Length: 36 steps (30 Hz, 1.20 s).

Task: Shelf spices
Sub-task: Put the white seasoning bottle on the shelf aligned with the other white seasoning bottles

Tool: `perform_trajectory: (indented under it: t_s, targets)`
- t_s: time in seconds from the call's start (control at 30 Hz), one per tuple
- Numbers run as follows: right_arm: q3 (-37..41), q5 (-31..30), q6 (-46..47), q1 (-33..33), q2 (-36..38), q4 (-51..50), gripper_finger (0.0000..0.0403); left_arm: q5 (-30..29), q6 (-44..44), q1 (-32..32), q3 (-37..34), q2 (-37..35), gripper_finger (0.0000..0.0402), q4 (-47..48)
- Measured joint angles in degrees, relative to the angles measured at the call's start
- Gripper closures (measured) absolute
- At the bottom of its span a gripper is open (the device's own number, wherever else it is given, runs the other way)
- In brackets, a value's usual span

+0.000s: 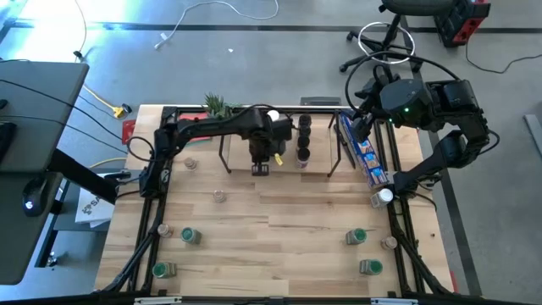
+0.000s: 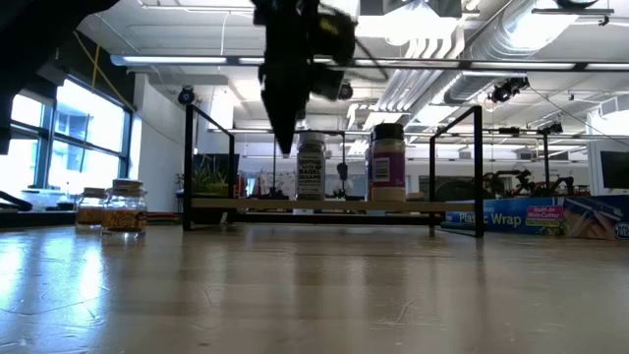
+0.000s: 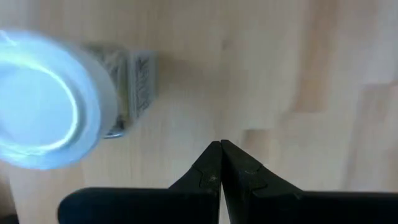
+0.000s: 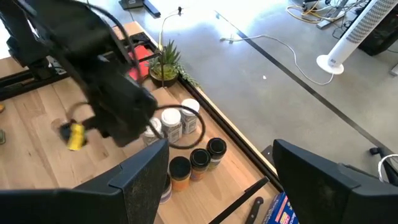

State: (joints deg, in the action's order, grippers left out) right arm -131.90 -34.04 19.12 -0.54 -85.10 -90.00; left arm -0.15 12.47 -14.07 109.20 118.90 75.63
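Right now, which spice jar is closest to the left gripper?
The white-lidded jar just beside the shut left gripper; the green-lidded jars sit far off, across the table.

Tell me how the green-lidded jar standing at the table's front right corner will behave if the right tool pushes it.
The green-lidded jar stands upright, so a nudge near its top would probably tip it over on the smooth wooden table. Pushed near its base, it would more likely slide. It looks small, so it is probably light and would move easily.
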Motion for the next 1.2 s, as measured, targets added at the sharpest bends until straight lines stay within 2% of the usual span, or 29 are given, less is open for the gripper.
perform_trajectory:
  t_s: [0.17, 0.53, 0.7, 0.87, 1.03, 1.2]
  targets:
    - [0.0, 0.0, 0.28, 0.0, 0.0, 0.0, 0.0121, -2.88, -3.06, -1.95, -4.3, -0.1, 0.0401, -2.75]
    - [0.0, 0.0, 0.39, 0.0, 0.02, 0.0, 0.0121, -3.44, -3.45, -2.14, -4.18, -0.06, 0.0401, -9.38]
    - [0.0, 0.0, 0.39, -0.02, 0.0, 0.0, 0.0121, -3.46, -3.74, -2.12, -4.21, -0.06, 0.0401, -8.13]
    - [0.0, 0.0, 0.37, 0.0, 0.01, -0.02, 0.0121, -2.9, -4.34, -2.06, -4.28, -0.95, 0.0401, 1.24]
    - [0.0, 0.0, 0.26, 0.0, 0.0, -0.02, 0.0121, 1.2, -3.98, -2.03, -4.28, -8.06, 0.0401, 1.93]
    - [0.0, -1.14, -0.13, -0.02, 0.01, -0.02, 0.0121, 1.8, -6.16, -2.77, -4.14, -15.4, 0.0401, -9.86]
